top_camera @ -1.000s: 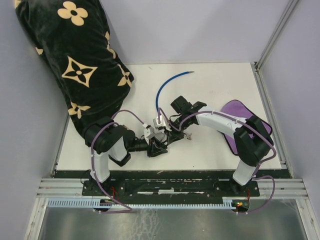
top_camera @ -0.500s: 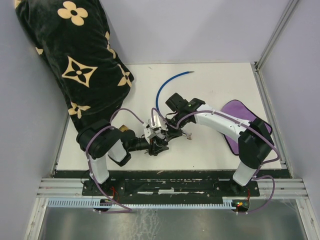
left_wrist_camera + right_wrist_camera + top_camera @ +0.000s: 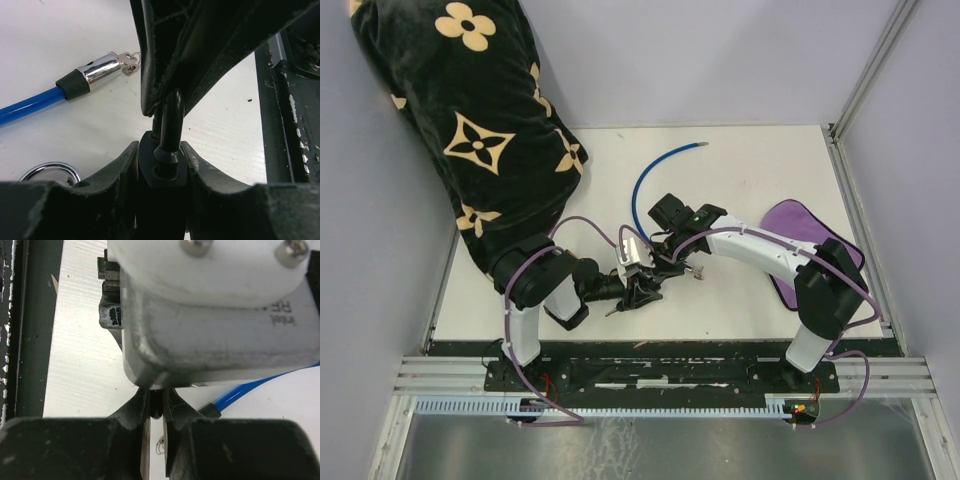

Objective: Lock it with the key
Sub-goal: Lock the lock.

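Observation:
A blue cable lock (image 3: 642, 185) lies curved on the white table. In the left wrist view its chrome end (image 3: 97, 70) lies on the table with small keys (image 3: 129, 61) at its tip. My left gripper (image 3: 162, 165) is shut on a black lock body (image 3: 162, 157). A black rod (image 3: 171, 117) stands out of that body and runs up between my right gripper's fingers. My right gripper (image 3: 156, 410) is shut on this thin black rod, close under the left wrist camera housing (image 3: 215, 315). In the top view both grippers meet at the table's front middle (image 3: 648, 275).
A black bag with a tan flower pattern (image 3: 470, 120) covers the table's left side. A purple cloth (image 3: 800, 225) lies on the right under the right arm. A chrome ring (image 3: 50, 172) lies beside my left fingers. The table's dark front rail (image 3: 660, 350) is close.
My left arm's elbow has swung left and back right, and its wrist has turned. My right gripper has turned a little. Both grippers have stayed shut and joined.

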